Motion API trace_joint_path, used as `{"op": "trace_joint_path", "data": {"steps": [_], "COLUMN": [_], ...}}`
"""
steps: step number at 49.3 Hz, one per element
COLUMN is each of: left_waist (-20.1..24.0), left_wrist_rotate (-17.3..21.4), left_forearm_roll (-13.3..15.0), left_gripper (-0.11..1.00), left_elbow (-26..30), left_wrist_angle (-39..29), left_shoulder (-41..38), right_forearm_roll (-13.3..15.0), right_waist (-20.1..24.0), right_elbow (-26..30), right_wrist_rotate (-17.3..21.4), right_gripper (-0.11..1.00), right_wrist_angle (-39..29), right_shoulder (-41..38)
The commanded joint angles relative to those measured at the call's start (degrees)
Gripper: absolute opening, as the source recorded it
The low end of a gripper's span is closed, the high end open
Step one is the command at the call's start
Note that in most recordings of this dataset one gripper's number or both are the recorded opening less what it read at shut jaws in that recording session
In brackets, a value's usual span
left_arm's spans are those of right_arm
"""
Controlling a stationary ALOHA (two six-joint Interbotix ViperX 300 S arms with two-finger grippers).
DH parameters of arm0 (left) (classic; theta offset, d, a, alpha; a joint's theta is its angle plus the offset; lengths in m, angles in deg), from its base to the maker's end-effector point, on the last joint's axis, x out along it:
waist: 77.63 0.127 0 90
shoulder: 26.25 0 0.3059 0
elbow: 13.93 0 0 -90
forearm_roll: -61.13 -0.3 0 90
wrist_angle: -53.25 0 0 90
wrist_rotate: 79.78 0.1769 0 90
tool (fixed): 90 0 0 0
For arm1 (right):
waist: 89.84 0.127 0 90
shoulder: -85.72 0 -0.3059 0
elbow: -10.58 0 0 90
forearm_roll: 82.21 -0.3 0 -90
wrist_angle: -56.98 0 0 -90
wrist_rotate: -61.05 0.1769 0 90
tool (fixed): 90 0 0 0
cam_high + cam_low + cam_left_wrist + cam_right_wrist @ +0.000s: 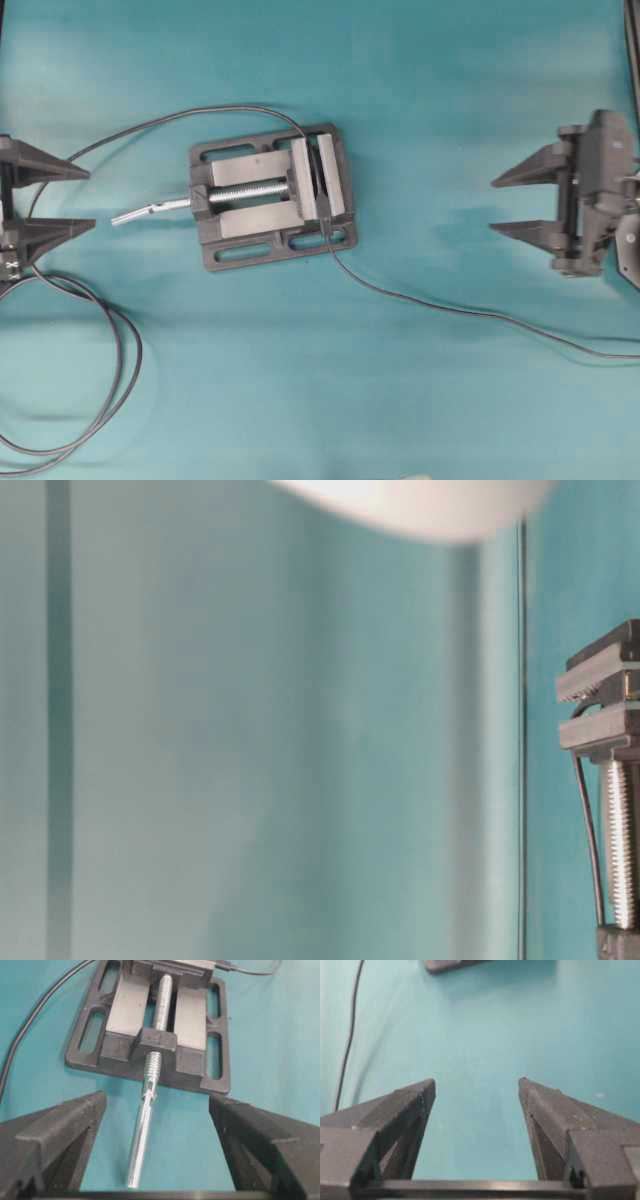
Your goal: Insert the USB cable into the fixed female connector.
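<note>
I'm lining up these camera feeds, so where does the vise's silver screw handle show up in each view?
Overhead: silver screw handle left of the vise, pointing toward the left gripper.
Table-level: handle not visible; only the threaded screw at the right edge.
Left wrist: handle bottom centre between the fingers.
Right wrist: not in view.
Shared landmark: the vise.

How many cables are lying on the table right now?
2. The long looped black cable arcs from the vise top to coils at lower left. The USB cable trails from the vise's lower right corner to the right edge. Their ends are hard to make out.
</note>
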Motion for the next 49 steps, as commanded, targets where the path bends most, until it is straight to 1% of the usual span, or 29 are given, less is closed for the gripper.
{"op": "trace_joint_path", "data": {"steps": [1,6,12,19,28,44,49], "left_waist": [0.09,0.09,0.09,0.09,0.09,0.09,0.09], "left_wrist_rotate": [-0.44,-0.44,-0.44,-0.44,-0.44,-0.44,-0.44], "left_forearm_roll": [-0.18,-0.18,-0.18,-0.18,-0.18,-0.18,-0.18], "left_gripper": [0.99,0.99,0.99,0.99,0.99,0.99,0.99], "left_elbow": [0.7,0.7,0.62,0.7,0.7,0.7,0.7], "left_wrist_angle": [0.35,0.35,0.35,0.35,0.35,0.35,0.35], "left_shoulder": [-0.35,-0.26,-0.26,-0.35,-0.26,-0.26,-0.26], "right_forearm_roll": [2.2,2.64,2.64,2.64,2.55,2.64,2.64], "right_waist": [-0.97,-1.14,-1.14,-1.23,-1.14,-1.23,-1.14], "right_elbow": [-1.05,-2.02,-2.46,-2.37,-1.85,-2.02,-1.93], "right_wrist_rotate": [0.26,0.26,0.35,0.97,1.93,1.93,2.02], "right_gripper": [0.7,0.69,0.65,0.63,0.63,0.64,0.64], "right_wrist_angle": [-1.05,0.18,1.14,1.41,1.41,1.14,0.09], "right_shoulder": [4.75,7.91,8.09,8.26,8.61,8.61,8.61]}}
